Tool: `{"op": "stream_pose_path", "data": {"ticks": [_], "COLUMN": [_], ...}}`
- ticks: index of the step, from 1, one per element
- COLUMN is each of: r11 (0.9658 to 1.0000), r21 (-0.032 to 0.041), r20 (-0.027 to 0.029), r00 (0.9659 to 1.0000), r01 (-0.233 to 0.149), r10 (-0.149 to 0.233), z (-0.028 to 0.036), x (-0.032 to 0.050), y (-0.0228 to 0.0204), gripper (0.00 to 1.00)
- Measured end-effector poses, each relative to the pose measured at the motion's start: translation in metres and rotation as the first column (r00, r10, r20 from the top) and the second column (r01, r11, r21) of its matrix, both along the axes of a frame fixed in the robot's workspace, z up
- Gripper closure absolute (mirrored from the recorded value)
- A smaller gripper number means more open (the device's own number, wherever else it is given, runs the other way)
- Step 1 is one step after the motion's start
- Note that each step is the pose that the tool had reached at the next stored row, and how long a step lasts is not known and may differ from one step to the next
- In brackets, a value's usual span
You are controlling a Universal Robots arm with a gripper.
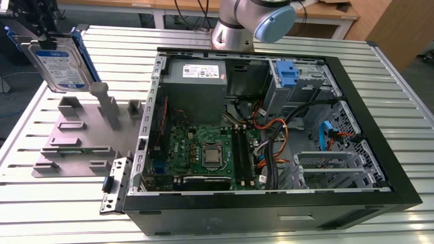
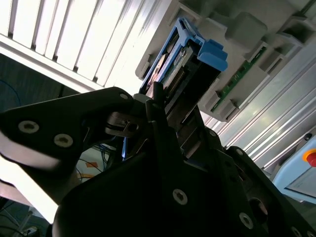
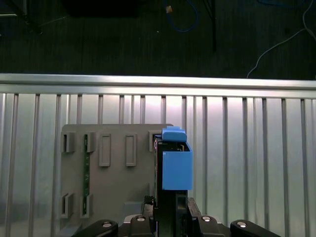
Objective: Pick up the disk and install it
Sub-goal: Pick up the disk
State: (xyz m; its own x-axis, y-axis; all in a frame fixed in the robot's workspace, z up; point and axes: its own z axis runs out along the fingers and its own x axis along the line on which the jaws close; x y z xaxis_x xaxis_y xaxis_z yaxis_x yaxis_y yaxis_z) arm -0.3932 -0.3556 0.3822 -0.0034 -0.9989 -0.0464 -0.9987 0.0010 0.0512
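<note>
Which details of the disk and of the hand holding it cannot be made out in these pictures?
Exterior view: the hand is cut off by the top edge above the disk.
First wrist view: the disk is seen edge-on, so its blue rail covers both flat faces.
Second wrist view: the hand's dark body hides most of the disk.

- The disk (image 1: pixel 58 63) is a flat silver rectangle with a white-and-blue label on its broad face and blue plastic rails along its long edges.
- It stands on end, slightly tilted, with the label turned toward the exterior view.
- It hangs above the bench (image 1: pixel 40 203) at the exterior view's far left, clamped at its upper end by the end effector (image 1: pixel 44 35).
- Both wrist views show it edge-on.
</note>
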Motion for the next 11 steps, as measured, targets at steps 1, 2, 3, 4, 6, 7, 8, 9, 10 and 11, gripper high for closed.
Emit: {"op": "stream_pose_path", "data": {"ticks": [1,2,3,4,6,7,8,9,10,11], "r11": [1.0000,1.0000,1.0000,1.0000,1.0000,1.0000,1.0000,1.0000,1.0000,1.0000], "r21": [0.0000,0.0000,0.0001,0.0001,0.0001,0.0001,0.0001,0.0003,0.0002,0.0002], "r20": [0.0002,0.0002,0.0002,0.0002,0.0002,0.0003,0.0002,0.0005,0.0005,0.0003], "r00": [1.0000,1.0000,1.0000,1.0000,1.0000,1.0000,1.0000,1.0000,1.0000,1.0000], "r01": [0.000,0.000,0.000,0.000,0.000,0.000,0.000,0.000,0.000,0.000], "r10": [0.000,0.000,0.000,0.000,0.000,0.000,0.000,0.000,0.000,0.000], "z": [0.0012,0.0027,0.0044,0.0060,0.0090,0.0105,0.0117,0.0123,0.0131,0.0141], "x": [0.0000,0.0000,0.0000,0.0000,0.0000,0.0000,0.0000,-0.0001,-0.0001,0.0000], "y": [0.0000,0.0000,0.0000,0.0000,0.0000,0.0000,0.0000,0.0000,0.0000,0.0000], "gripper": [0.65,0.65,0.65,0.65,0.65,0.65,0.65,0.65,0.65,0.65]}}
